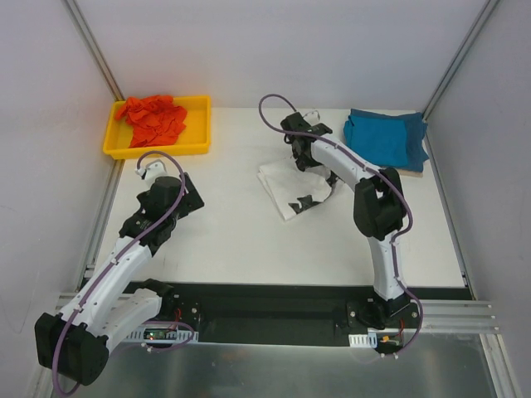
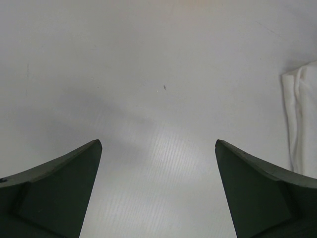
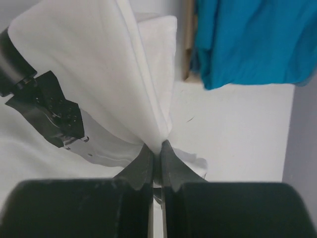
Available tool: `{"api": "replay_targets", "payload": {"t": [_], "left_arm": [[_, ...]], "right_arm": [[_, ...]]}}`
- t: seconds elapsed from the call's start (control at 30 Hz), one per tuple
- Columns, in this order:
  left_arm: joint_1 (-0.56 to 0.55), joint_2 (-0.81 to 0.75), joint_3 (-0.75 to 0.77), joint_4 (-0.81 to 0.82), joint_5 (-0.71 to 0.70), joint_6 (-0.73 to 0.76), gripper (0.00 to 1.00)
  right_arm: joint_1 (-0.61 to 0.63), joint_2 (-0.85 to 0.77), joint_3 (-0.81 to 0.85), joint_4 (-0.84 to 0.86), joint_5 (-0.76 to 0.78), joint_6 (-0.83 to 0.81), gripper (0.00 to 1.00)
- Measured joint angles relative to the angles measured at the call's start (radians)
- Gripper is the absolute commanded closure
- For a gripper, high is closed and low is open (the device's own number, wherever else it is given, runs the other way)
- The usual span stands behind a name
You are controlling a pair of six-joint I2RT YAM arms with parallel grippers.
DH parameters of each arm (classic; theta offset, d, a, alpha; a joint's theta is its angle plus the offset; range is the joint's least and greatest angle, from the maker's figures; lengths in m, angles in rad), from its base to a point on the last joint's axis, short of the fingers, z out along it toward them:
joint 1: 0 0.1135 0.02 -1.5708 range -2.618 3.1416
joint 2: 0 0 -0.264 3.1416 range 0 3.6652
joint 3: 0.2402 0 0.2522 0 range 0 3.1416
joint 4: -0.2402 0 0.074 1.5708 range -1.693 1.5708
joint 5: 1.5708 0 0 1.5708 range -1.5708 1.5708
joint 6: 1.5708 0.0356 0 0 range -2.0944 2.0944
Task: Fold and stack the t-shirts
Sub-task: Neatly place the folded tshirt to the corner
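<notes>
White t-shirt (image 3: 99,64) clenched in right claw (image 3: 156,148), left claw (image 2: 158,144) released nearby

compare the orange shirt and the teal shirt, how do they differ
The orange shirt is crumpled in a heap; the teal shirt lies flatter, roughly folded. The orange shirt sits inside the yellow tray at the far left; the teal shirt lies outside it, at the far right of the table. Both are cloth shirts near the table's far edge.
</notes>
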Motion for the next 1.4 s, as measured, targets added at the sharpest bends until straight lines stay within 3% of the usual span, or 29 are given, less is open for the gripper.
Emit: {"api": "replay_targets", "payload": {"t": [0.33, 0.63, 0.97, 1.4], "left_arm": [[0.000, -0.017, -0.008, 0.000, -0.026, 0.016, 0.01], [0.000, -0.023, -0.009, 0.000, -0.026, 0.021, 0.01], [0.000, -0.043, -0.014, 0.000, -0.029, 0.021, 0.01], [0.000, -0.058, -0.014, 0.000, -0.015, 0.020, 0.01]], "right_arm": [[-0.100, 0.060, 0.199, 0.026, 0.217, -0.087, 0.99], [-0.161, 0.117, 0.311, 0.272, 0.304, -0.369, 0.99], [-0.172, 0.124, 0.323, 0.468, 0.379, -0.618, 0.99], [-0.172, 0.093, 0.337, 0.503, 0.408, -0.686, 0.99]]}}
